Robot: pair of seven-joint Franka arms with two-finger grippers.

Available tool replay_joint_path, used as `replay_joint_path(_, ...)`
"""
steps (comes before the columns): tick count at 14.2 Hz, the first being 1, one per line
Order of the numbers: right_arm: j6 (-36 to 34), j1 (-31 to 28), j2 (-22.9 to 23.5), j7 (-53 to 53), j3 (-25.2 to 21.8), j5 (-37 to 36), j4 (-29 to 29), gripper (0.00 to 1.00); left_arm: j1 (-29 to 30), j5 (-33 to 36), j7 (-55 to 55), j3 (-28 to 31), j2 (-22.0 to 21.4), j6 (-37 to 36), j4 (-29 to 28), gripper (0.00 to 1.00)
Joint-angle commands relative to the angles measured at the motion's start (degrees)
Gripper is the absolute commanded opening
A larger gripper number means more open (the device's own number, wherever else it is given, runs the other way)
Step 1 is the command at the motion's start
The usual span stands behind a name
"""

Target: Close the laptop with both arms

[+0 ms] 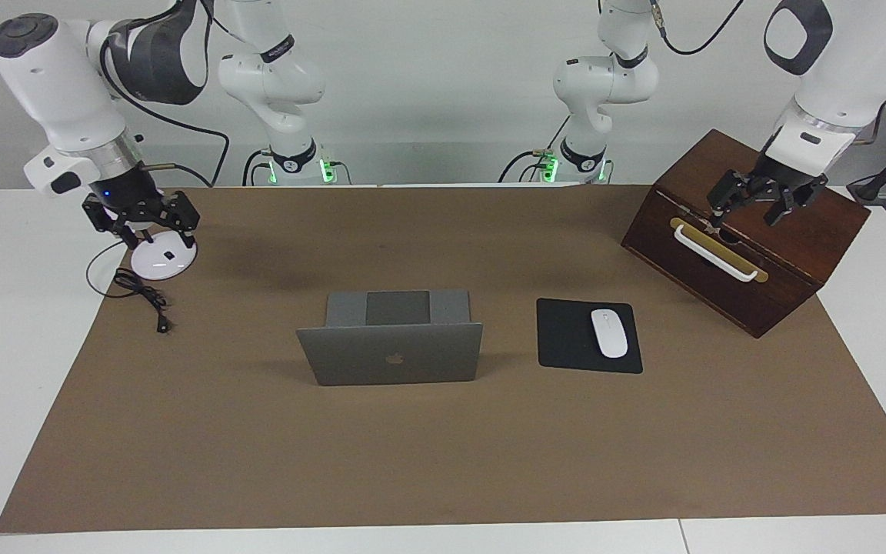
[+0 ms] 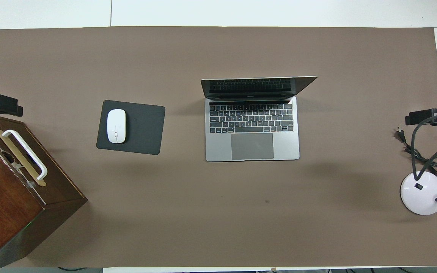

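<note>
The silver-grey laptop (image 1: 389,354) stands open in the middle of the brown mat, its lid with the dark apple logo upright. Its keyboard and dark screen show in the overhead view (image 2: 252,129). My left gripper (image 1: 749,209) hangs open and empty over the wooden box, toward the left arm's end of the table; its tip shows in the overhead view (image 2: 0,104). My right gripper (image 1: 152,231) hangs open and empty near the white lamp base at the right arm's end; it also shows in the overhead view (image 2: 427,115). Both are well apart from the laptop.
A black mouse pad (image 1: 566,338) with a white mouse (image 1: 609,332) lies beside the laptop toward the left arm's end. A dark wooden box (image 1: 820,231) with a white handle stands there too. A white lamp base (image 1: 160,261) and black cable (image 1: 143,296) sit at the right arm's end.
</note>
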Motion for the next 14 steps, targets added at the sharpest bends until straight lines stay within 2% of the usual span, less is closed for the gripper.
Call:
replay_joint_path(1, 0.9, -0.8, -1.3, -1.2, 0.4, -0.9, -1.5, 1.00, 0.4, -0.7, -0.4, 0.0, 0.4, -1.3, 1.2, 1.00)
replay_joint_path(7, 1.3, -0.9, -1.3, -1.4, 0.4, -0.9, -1.5, 1.00, 0.4, -0.7, -0.4, 0.0, 0.4, -1.4, 1.2, 1.00)
replay_joint_path(10, 6.6, -1.0, -0.7, -5.5, 0.4, -3.0, -1.7, 1.00, 0.5, -0.7, -0.4, 0.0, 0.4, -1.3, 1.2, 1.00)
replay_joint_path(14, 8.5, -1.2, 0.5, -4.7, 0.4, -2.9, -2.2, 1.00, 0.5, -0.7, -0.4, 0.0, 0.4, -1.4, 1.2, 1.00)
